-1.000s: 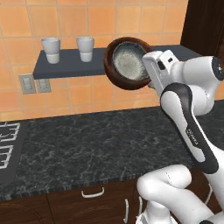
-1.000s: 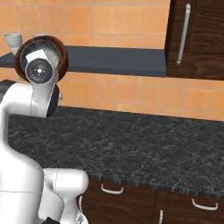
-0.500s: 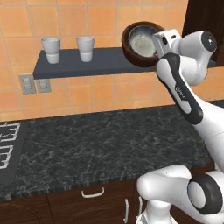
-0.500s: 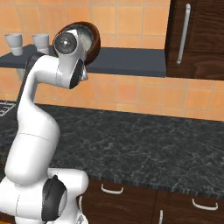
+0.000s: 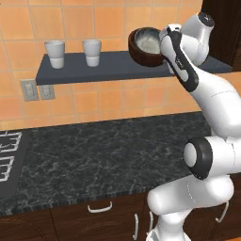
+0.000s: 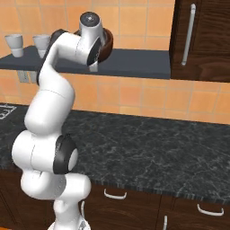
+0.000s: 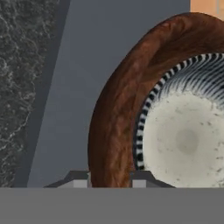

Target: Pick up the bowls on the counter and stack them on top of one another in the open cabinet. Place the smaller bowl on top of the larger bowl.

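Observation:
My gripper (image 7: 109, 181) is shut on the near rim of the larger bowl (image 7: 114, 118), a reddish-brown wooden one. Inside it sits the smaller bowl (image 7: 183, 142), pale grey and speckled. In the left base view the brown bowl (image 5: 143, 52) hangs low over the right half of the open cabinet's slate-grey shelf board (image 5: 108, 67), tipped slightly, with the grey bowl (image 5: 149, 41) nested in it and the gripper (image 5: 161, 52) at its right rim. Whether the bowl touches the board I cannot tell. From the right base, the brown bowl (image 6: 106, 44) shows behind my hand, above the shelf (image 6: 139, 60).
Two white cups (image 5: 55, 53) (image 5: 92, 52) stand on the shelf's left part. The black marbled counter (image 5: 94, 155) runs below, with a stove (image 5: 7, 160) at its left end. A dark brown wood cabinet (image 6: 202, 40) closes off the shelf's right end.
The arm has lifted the nested bowls from in front of the shelf up over the board. The bowls, earlier tipped on their side, are now less tipped, but still tilted.

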You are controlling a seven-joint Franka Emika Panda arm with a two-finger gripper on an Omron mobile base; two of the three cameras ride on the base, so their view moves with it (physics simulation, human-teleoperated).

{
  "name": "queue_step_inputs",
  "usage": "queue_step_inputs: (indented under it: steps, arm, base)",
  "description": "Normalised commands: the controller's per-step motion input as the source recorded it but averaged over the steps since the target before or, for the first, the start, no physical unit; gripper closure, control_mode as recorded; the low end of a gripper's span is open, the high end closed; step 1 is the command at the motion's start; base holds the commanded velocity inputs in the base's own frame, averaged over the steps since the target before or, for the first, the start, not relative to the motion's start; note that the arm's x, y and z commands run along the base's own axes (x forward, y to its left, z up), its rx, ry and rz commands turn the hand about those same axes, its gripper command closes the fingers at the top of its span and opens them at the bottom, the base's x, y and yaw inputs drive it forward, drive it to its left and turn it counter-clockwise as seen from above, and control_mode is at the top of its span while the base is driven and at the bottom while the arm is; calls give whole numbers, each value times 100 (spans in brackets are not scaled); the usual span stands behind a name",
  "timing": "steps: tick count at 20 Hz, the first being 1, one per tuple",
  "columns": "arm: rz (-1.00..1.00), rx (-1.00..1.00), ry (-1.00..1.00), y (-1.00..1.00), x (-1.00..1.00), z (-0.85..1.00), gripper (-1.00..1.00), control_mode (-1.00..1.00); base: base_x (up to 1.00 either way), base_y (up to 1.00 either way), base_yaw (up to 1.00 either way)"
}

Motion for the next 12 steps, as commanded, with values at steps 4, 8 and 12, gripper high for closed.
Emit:
queue_step_inputs:
  steps: [4, 8, 12]
  arm:
    - [-4, -1, -7, 6, -8, -4, -100, -100]
    - [0, -1, -23, 35, -100, 0, -100, -100]
    - [1, -3, -11, 85, -100, -37, -100, -100]
  base:
    - [0, 0, 0]
    - [0, 0, 0]
    - [0, 0, 0]
